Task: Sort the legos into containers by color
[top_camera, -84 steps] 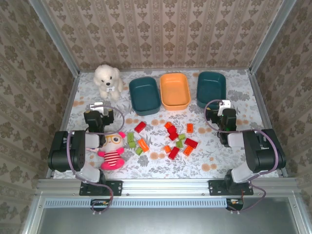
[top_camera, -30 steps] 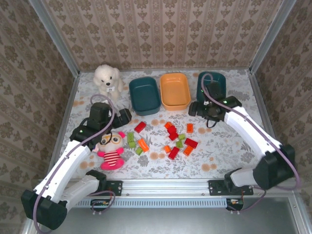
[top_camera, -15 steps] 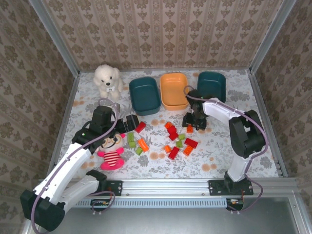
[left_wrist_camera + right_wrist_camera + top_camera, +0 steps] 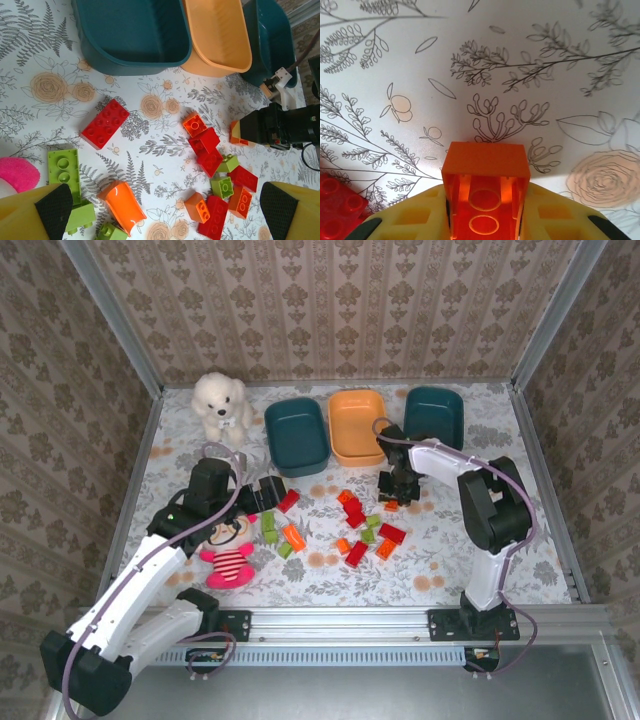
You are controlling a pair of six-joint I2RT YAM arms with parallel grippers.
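My right gripper [image 4: 486,200] is shut on an orange brick [image 4: 486,162], hollow underside facing the camera, just above the floral table. From above, the right gripper [image 4: 398,488] stands right of the brick pile, below the orange tub [image 4: 358,426]. Two dark teal tubs [image 4: 297,436] [image 4: 433,418] flank it. My left gripper [image 4: 268,490] hangs open beside a red brick [image 4: 288,501]. Between its fingertips [image 4: 55,207] lie a curved orange piece [image 4: 122,206], green bricks [image 4: 64,170] and a red, orange and green cluster [image 4: 220,170].
A white plush dog [image 4: 222,407] sits at the back left. A striped pink doll [image 4: 232,550] lies under my left arm, close to the green bricks. Patterned walls close in the table's back and sides.
My right gripper came down from the right teal tub to the table and closed on the orange brick. My left gripper moved up and far to the right, toward the red brick, staying open.
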